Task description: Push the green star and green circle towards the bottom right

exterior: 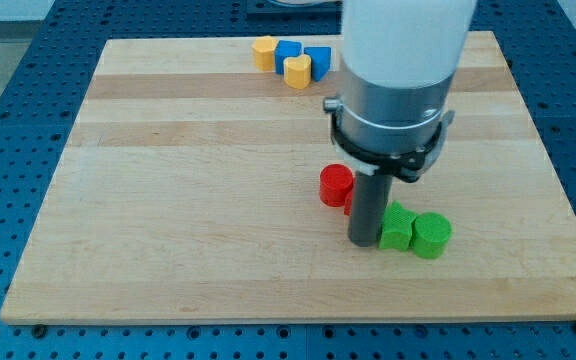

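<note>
The green star (397, 226) lies on the wooden board (198, 200) at the lower right of centre. The green circle (431, 235) touches it on the view's right. My tip (364, 241) rests on the board right against the green star's left side. A red circle (335, 185) sits just up and left of the rod, and a second red block behind the rod is mostly hidden.
At the view's top, a yellow block (263, 51), a yellow heart (297, 71), and two blue blocks (288, 51) (318, 59) sit clustered. The arm's large white and grey body (393, 90) hangs over the board's upper right. A blue perforated table surrounds the board.
</note>
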